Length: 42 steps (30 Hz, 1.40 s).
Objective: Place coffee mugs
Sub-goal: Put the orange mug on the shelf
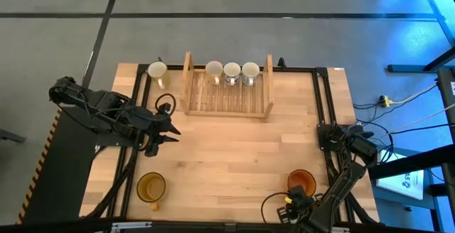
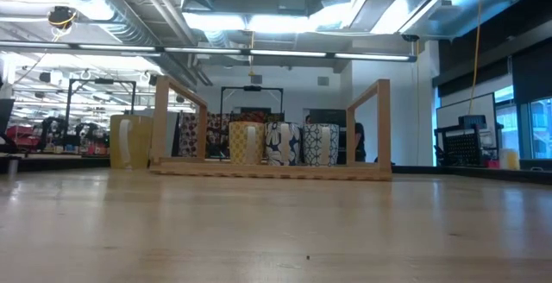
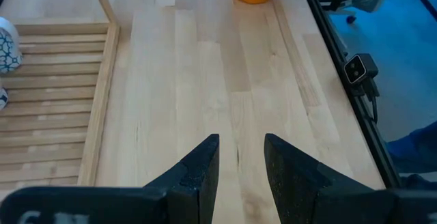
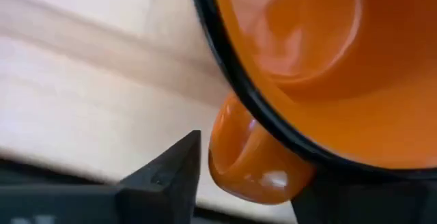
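Right gripper (image 4: pixel 249 173) sat at the orange mug (image 1: pixel 301 182), near surface edge; fingers apart astride its handle (image 4: pixel 249 162), apparently for a lift. Left gripper (image 3: pixel 240 166) hovered beside the rack (image 1: pixel 227 98), fingers slightly apart, empty.

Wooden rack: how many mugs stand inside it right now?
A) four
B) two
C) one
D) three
D: the high view shows three mugs in a row inside the wooden rack, while a fourth pale mug stands outside it, beside its left end.
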Available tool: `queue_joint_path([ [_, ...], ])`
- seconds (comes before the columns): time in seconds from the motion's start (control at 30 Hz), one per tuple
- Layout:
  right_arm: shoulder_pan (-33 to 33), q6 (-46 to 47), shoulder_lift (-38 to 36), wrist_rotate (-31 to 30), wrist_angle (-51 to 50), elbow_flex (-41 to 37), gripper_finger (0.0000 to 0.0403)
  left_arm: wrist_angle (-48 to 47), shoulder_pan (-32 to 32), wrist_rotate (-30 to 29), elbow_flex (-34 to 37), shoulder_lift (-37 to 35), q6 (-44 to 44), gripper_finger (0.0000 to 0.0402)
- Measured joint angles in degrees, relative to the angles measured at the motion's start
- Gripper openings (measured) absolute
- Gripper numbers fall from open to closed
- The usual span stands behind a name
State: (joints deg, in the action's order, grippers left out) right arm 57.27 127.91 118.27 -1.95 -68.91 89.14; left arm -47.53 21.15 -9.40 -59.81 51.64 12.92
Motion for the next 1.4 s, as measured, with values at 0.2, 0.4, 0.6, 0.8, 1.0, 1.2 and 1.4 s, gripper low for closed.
queue_joint_path([
  [0.2, -1.3, -0.8, 0.0, -1.2, -3.8, 0.0, 0.0105, 0.0, 0.0, -0.2, 0.0, 0.0, 0.0, 0.0111],
  [0.4, -2.0, -1.8, 0.0, -2.4, -4.9, 0.0, 0.0069, 0.0, 0.0, -0.2, 0.0, 0.0, 0.0, 0.0111],
  [0.6, -3.1, -2.2, 0.0, -4.6, -4.1, 0.0, 0.0069, 0.0, 0.0, -0.2, 0.0, 0.0, 0.0, 0.0111],
  [0.8, -6.8, -7.2, -0.6, -10.2, -0.2, 0.0, 0.0069, 0.0, 0.0, -0.2, 0.0, -0.3, 1.1, 0.0111],
  [1.0, -12.4, -19.1, -0.8, -13.4, 6.2, 0.0, 0.0069, 0.1, 0.0, -0.2, 0.0, -2.2, 2.1, 0.0111],
  [1.2, -17.6, -27.6, -0.8, -15.6, 10.2, 0.0, 0.0069, 0.0, 0.0, -0.6, 0.0, -4.0, 3.4, 0.0111],
  [1.4, -21.8, -33.9, -0.8, -15.6, 13.6, 0.0, 0.0069, 0.0, 0.0, -0.6, 0.0, -5.3, 3.2, 0.0111],
])
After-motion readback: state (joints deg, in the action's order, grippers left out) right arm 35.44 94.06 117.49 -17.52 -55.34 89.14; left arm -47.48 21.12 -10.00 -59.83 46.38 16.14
